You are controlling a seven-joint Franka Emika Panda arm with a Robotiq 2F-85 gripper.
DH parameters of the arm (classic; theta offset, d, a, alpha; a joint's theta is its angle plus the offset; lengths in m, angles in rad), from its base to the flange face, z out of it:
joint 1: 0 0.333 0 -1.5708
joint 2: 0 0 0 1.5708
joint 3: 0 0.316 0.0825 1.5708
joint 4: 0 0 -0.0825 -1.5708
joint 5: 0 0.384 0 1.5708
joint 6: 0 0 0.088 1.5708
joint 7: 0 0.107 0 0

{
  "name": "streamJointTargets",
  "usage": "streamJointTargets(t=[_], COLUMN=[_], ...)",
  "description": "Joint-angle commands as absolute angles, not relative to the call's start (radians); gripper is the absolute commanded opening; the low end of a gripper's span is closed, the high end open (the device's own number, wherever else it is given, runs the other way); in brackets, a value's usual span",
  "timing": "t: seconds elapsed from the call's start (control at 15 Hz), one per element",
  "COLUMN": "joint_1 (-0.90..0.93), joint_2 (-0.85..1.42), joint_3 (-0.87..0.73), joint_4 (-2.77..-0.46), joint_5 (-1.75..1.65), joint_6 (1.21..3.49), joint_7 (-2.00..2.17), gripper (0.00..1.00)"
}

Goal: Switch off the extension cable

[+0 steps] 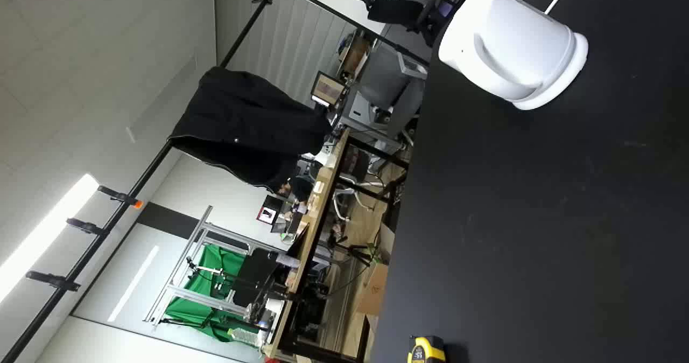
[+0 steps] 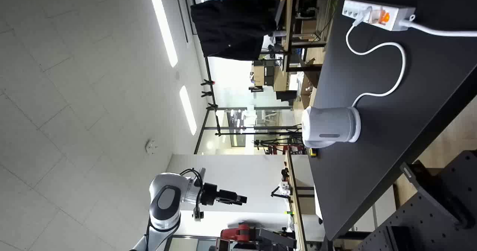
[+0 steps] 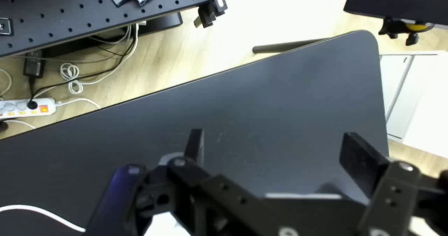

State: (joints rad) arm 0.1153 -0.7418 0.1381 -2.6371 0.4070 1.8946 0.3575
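Switching off looks unstarted: the gripper hangs with jaws spread and nothing between them, well apart from the extension cable's power strip on the electric kettle's far side, whose orange switch presumably awaits pressing.

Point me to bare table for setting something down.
Bare: the black table between the white kettle and yellow tape measure, and from the kettle to the rounded corner. Crowded: around the tabletop extension cable, where a plugged white cord winds to the kettle.
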Motion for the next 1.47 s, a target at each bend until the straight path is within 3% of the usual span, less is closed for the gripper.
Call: streamJointTargets(t=[0.0,0.93,1.4], joint_1=[0.102,0.098,-0.030], joint_2=[-0.742,-0.744,-0.721], joint_3=[0.148,0.151,0.199], joint_4=[-2.635,-2.634,-2.603], joint_5=[0.413,0.406,0.242], joint_6=[1.889,1.894,2.130], joint_7=[0.351,0.352,0.414], gripper=[1.00,1.00,1.00])
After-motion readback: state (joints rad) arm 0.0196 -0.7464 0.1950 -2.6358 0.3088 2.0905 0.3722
